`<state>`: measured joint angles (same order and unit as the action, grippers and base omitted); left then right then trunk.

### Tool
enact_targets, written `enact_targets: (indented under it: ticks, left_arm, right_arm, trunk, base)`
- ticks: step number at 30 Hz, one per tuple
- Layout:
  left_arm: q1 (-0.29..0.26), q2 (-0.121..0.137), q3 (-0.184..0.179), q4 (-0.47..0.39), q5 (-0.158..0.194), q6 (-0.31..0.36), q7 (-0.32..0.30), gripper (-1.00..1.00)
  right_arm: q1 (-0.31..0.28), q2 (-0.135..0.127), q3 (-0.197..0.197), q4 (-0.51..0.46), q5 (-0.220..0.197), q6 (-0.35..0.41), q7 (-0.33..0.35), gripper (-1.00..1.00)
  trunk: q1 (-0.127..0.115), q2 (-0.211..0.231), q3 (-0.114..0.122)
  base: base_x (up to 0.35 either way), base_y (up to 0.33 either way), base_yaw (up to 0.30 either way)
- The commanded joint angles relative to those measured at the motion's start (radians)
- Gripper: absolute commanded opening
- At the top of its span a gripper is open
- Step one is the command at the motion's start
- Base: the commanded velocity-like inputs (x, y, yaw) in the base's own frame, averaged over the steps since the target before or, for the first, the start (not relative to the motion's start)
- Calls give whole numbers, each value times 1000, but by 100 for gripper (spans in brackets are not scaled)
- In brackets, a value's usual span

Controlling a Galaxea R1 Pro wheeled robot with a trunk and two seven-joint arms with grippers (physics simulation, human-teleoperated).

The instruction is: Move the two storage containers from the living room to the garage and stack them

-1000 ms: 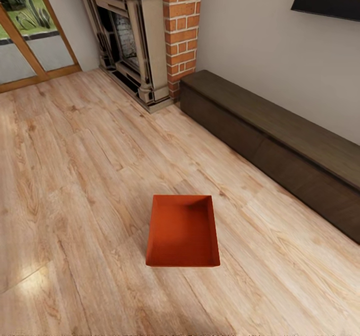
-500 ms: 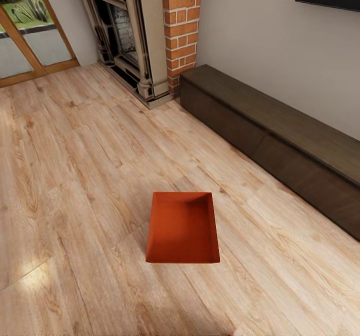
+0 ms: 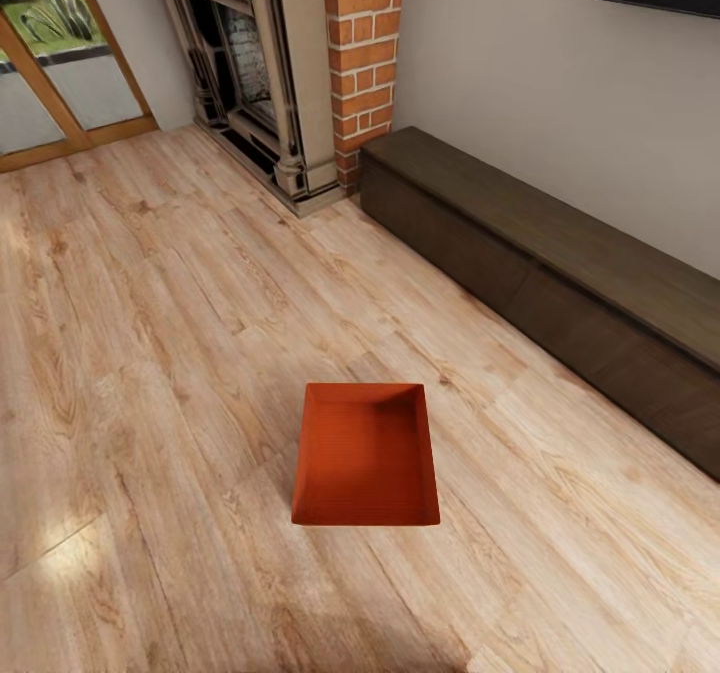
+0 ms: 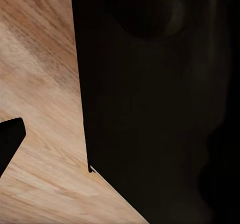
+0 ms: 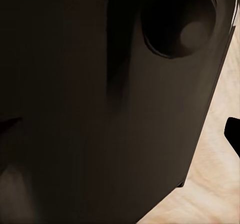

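Storage container point(image 3: 366, 456) upright on wood-plank floor point(image 3: 150, 353) near dark cabinet point(image 3: 540, 263); jaws' state indiscernible.

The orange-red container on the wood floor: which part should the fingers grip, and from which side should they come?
Probably one of the thin walls of the orange-red container, gripped at its rim from above. It stands upright and lidless on the wood-plank floor, so one finger could go inside and one outside. The near wall faces the robot; the long side walls look equally free.
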<state>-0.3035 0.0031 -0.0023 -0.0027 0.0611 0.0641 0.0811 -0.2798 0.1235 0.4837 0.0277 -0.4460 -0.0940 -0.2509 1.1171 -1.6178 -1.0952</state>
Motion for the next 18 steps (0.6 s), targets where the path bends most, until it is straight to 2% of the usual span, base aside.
enact_targets:
  ticks: [1,18]
  left_arm:
    - [0,0,-1,0,6,3,2,100]
    - [0,1,-1,-1,6,4,3,100]
  right_arm:
    - [-1,1,9,3,-9,-7,-1,100]
    - [-1,-4,9,3,-10,-6,-1,100]
  trunk:
    - [0,0,0]
    - [0,0,0]
  base:
    - [0,0,0]
    - [0,0,0]
